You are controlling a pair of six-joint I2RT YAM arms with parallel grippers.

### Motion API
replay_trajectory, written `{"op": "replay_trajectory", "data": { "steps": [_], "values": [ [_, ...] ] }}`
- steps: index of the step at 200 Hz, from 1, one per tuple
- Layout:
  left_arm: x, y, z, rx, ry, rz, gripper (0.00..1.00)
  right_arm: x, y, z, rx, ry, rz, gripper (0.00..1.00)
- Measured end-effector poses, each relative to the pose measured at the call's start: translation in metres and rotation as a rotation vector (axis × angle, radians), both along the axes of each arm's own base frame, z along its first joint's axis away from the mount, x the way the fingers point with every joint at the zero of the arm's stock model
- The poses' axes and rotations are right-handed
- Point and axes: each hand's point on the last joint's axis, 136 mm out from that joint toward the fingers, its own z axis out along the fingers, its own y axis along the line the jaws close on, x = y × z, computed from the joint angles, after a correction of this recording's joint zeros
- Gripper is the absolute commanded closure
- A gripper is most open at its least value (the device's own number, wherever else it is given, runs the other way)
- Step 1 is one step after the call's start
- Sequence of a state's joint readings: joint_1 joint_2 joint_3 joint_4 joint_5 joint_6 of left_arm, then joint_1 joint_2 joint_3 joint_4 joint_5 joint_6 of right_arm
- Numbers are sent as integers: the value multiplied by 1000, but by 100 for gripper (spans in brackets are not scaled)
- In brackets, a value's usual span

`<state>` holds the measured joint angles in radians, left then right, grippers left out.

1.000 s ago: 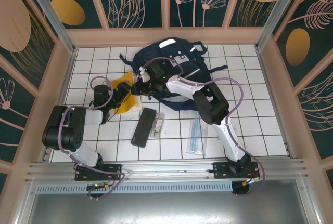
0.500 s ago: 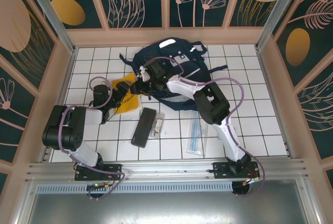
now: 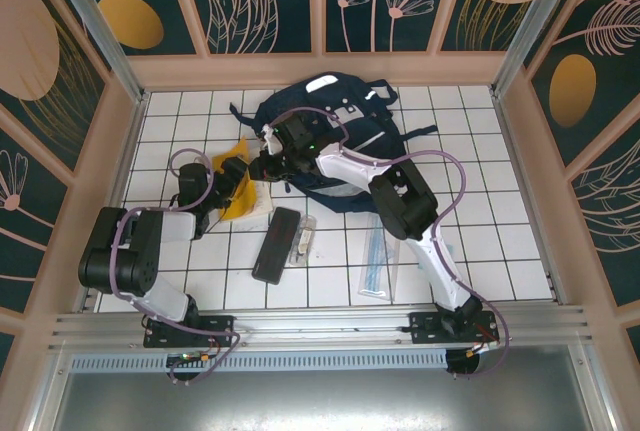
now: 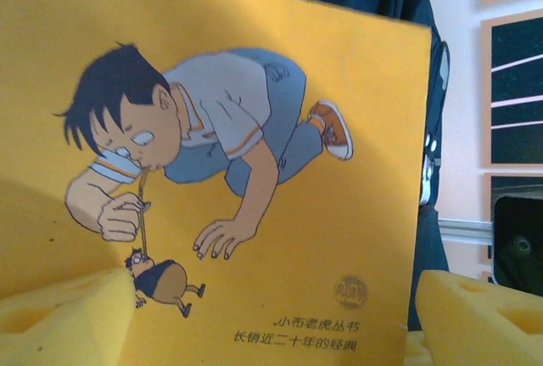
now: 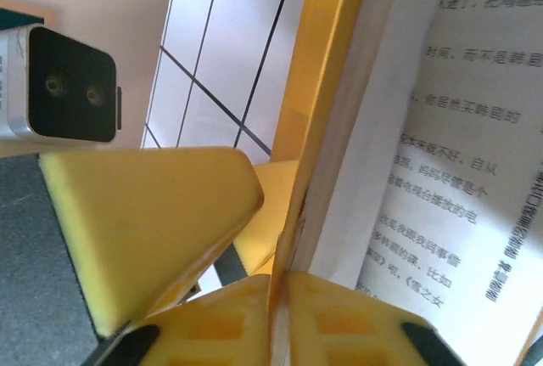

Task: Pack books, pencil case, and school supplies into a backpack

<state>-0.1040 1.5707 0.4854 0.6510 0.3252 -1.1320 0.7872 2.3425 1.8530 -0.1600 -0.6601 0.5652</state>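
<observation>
The yellow-orange book (image 4: 280,171), with a crouching boy on its cover, stands tilted up on the tiles left of the navy backpack (image 3: 335,136). My right gripper (image 5: 284,277) is shut on the edge of its cover, and printed pages (image 5: 450,128) fan open to the right. My left gripper (image 4: 267,319) is open. Its foam fingers (image 4: 59,319) straddle the book's lower edge, and the right-hand finger stands clear of it. From above, both grippers meet at the book (image 3: 232,163). A paler book (image 3: 260,204) lies beneath. The black pencil case (image 3: 277,244) lies on the tiles in front.
A small clear tube (image 3: 304,236) lies beside the pencil case. The clear ruler set (image 3: 375,261) is further right. Dark backpack straps (image 3: 420,131) trail on the tiles. Wooden walls enclose the tiled floor (image 3: 500,231) on three sides.
My right gripper has closed on the book's cover and shifted slightly left and away. The book stands more upright. The left gripper has barely moved.
</observation>
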Motion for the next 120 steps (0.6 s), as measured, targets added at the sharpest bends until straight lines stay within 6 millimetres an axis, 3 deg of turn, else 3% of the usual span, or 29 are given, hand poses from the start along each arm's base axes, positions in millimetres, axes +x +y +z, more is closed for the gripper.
{"op": "replay_trajectory", "data": {
  "steps": [46,96,120],
  "values": [
    [-5,10,22,42,-8,6,8,4,3,9,9,-8,-15,100],
    [-3,71,45,75,-62,152,5,14,13,52,63,-65,-3,100],
    [-8,80,46,85,-84,174,5,17,17,75,98,-97,12,100]
  ]
}}
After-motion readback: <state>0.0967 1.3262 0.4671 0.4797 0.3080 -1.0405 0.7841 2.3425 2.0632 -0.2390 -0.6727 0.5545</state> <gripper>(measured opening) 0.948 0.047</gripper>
